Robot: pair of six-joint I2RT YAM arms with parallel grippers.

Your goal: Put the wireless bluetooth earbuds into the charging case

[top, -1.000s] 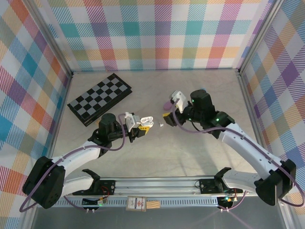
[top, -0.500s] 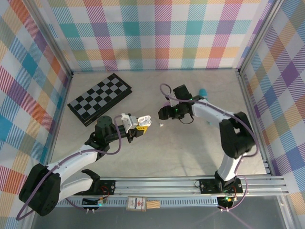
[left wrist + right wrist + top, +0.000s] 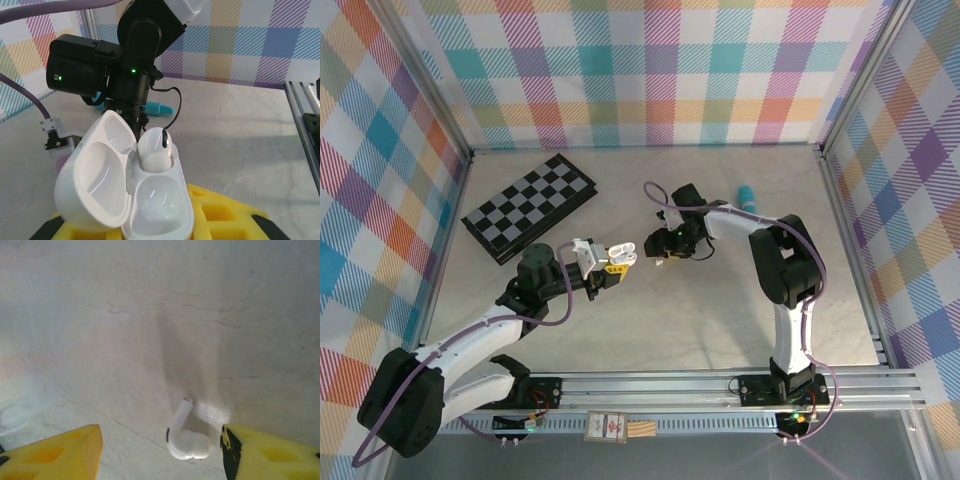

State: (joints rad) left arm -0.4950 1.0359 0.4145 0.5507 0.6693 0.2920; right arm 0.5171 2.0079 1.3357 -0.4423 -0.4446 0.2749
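At your far left the chessboard point(image 3: 528, 207) lies flat on the table point(image 3: 650, 340), set at an angle and well apart from the arms. Moving right, your left gripper point(image 3: 608, 266) is clamped on the charging case point(image 3: 624, 251), holding it just left of the table's middle with its open side facing up. In the left wrist view you can see the lid point(image 3: 95, 185) swung open to the left and the yellow pads point(image 3: 220, 212) under the case's body. The seated earbud point(image 3: 154, 149), white, stands in the farther well, its rounded head with a dark mark rising above the rim. The nearer well point(image 3: 160, 202) is empty. Just right of the case, and apart from it, your right gripper point(image 3: 659, 252) points down at the table. Its yellow fingers point(image 3: 55, 452) stand apart and grip nothing. Between them the loose earbud point(image 3: 186, 442), also white, lies on its side on the bare tabletop, with its head toward the bottom of the right wrist view and its stem pointing away. It sits just beside the finger on the right of that view and well clear of the other one; you cannot tell whether it touches that finger. Farther right, near the back of the table, a small teal object point(image 3: 747, 194) lies alone, too small for you to make out what it is.
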